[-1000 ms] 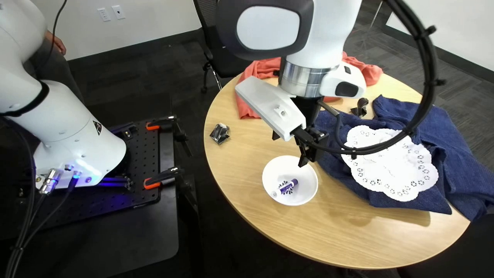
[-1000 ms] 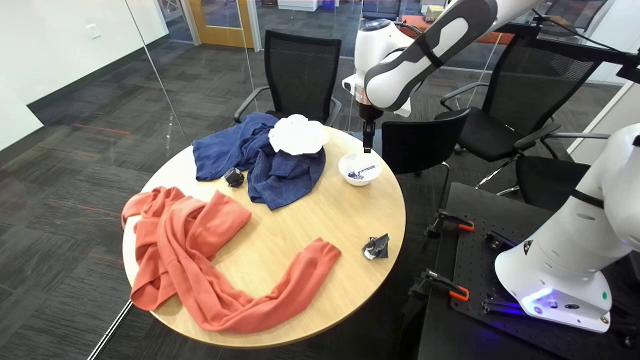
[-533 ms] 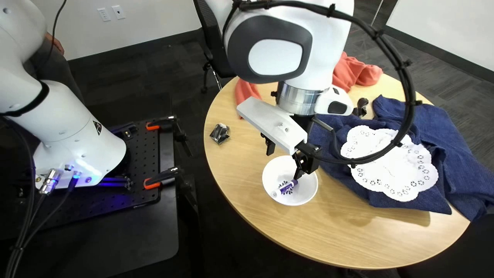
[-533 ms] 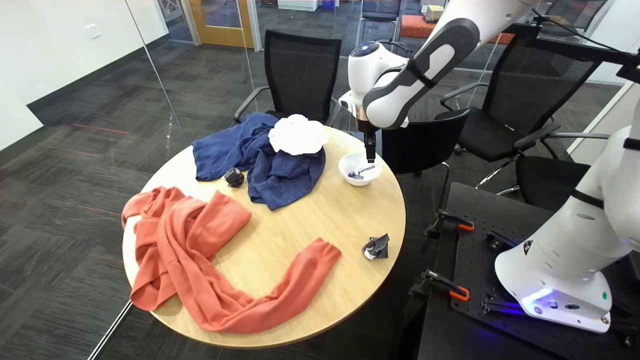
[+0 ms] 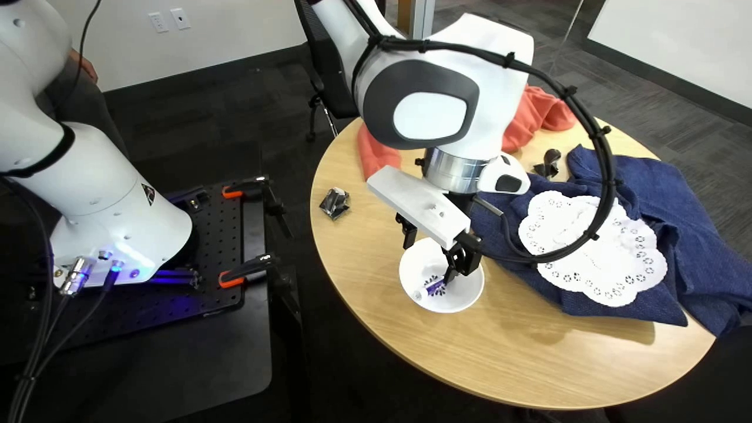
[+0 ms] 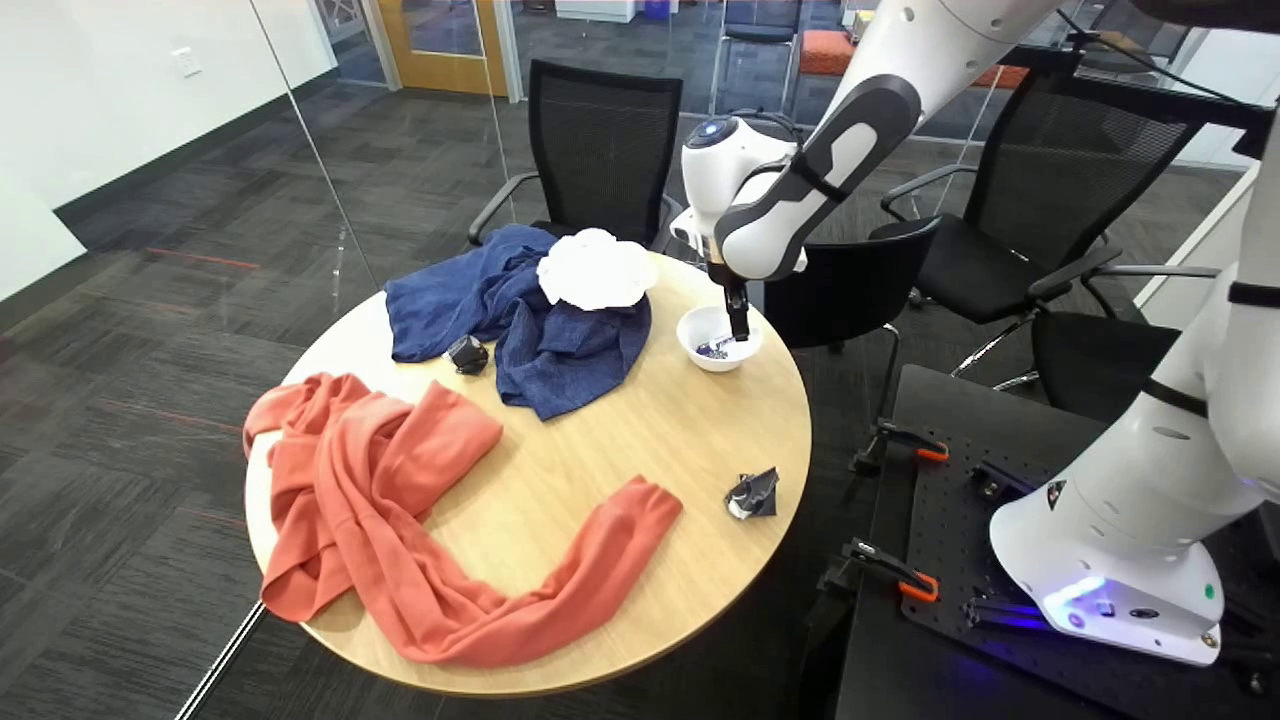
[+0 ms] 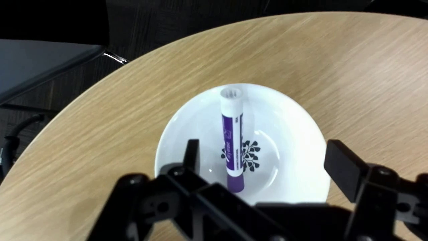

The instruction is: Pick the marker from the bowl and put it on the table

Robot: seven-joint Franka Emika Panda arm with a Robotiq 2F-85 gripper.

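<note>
In an exterior view, can see a coral-red cloth [image 6: 365, 500], loosely bunched, with one sleeve-like length curving outward. In both exterior views, can see a rumpled navy cloth [image 5: 693, 200], and on top of it a white doily [image 5: 605, 264] with a pierced, lacy edge. Just beside the navy cloth, can make out a small dark object [image 6: 467, 355], but cannot tell what kind. Near the tip of the sleeve-like length, can spot a crumpled black scrap [image 6: 752, 495] with white bits. Farther off, can see a mesh-backed black chair [image 6: 605, 130], a low-backed black chair [image 6: 850, 290], a wooden door [image 6: 450, 72], dark carpet [image 6: 150, 300] and two white wall plates [image 5: 180, 19].
</note>
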